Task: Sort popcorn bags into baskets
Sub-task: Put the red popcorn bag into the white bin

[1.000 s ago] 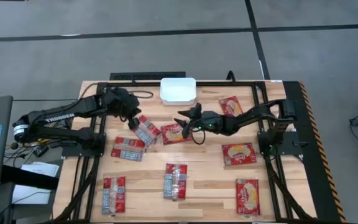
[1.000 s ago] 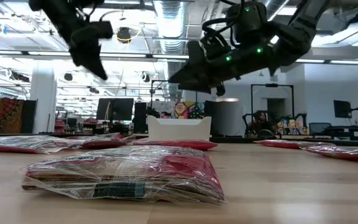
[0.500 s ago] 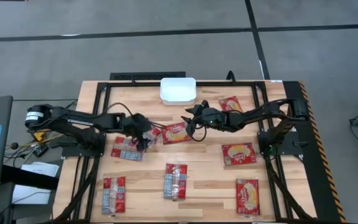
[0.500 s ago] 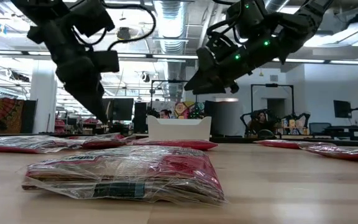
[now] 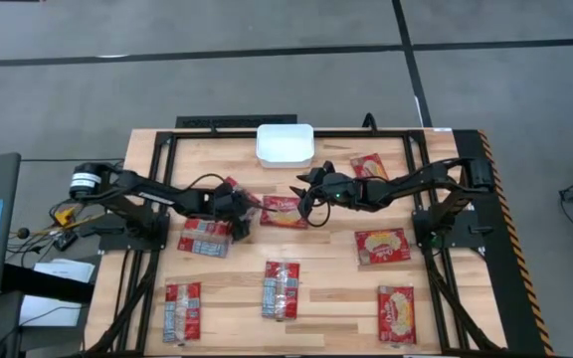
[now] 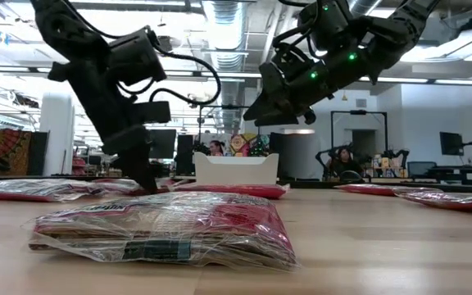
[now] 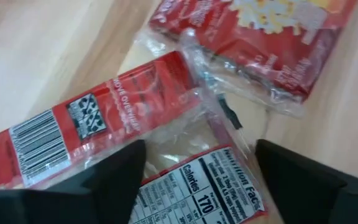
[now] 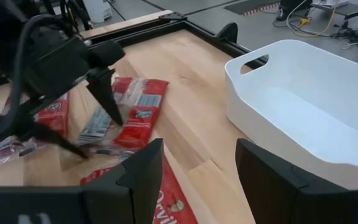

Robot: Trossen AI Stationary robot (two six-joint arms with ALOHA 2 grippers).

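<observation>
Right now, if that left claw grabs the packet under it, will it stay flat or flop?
The packet looks flat and thin, so probably light. Its clear crinkled wrap seems loose and glossy, so the open left gripper may slip or pinch only film. It would likely sag somewhat.

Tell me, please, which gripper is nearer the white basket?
Right. The right gripper hovers just in front of the basket; the left gripper is farther off, down over a popcorn bag.

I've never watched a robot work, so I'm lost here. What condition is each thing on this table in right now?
White basket: upright, empty.
Left gripper: jaws open, down over a popcorn bag, either side of it.
That bag: flat on the table, print side up, not lifted.
Right gripper: jaws open, holding nothing, above another bag near the basket.
Other popcorn bags: flat on the table, none in the basket.
</observation>
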